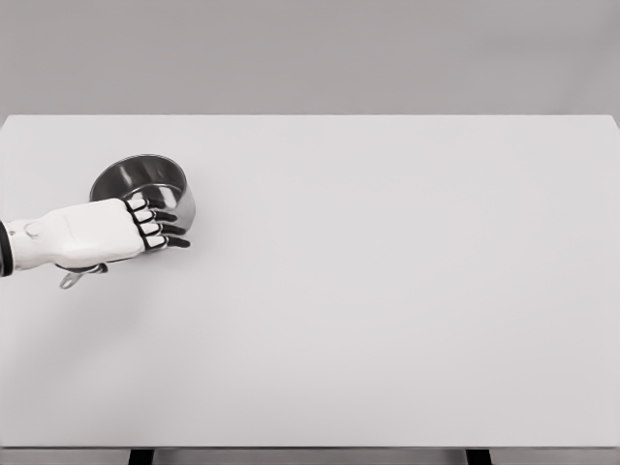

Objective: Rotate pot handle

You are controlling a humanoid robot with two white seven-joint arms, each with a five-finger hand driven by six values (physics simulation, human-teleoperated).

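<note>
Now a steel pot (145,181) sits on the left part of the white table (387,291).
Its handle (73,279) pokes out toward the near side, mostly hidden under the left hand (102,232). That hand lies over the pot's near rim, dark-tipped fingers (160,218) curled against its side; a firm grip on pot or handle cannot be told.

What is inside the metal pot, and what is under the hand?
The pot shows only bare shiny metal inside; the left hand covers its near part. Under the hand, only the handle end sticks out; the rest is hidden.
</note>
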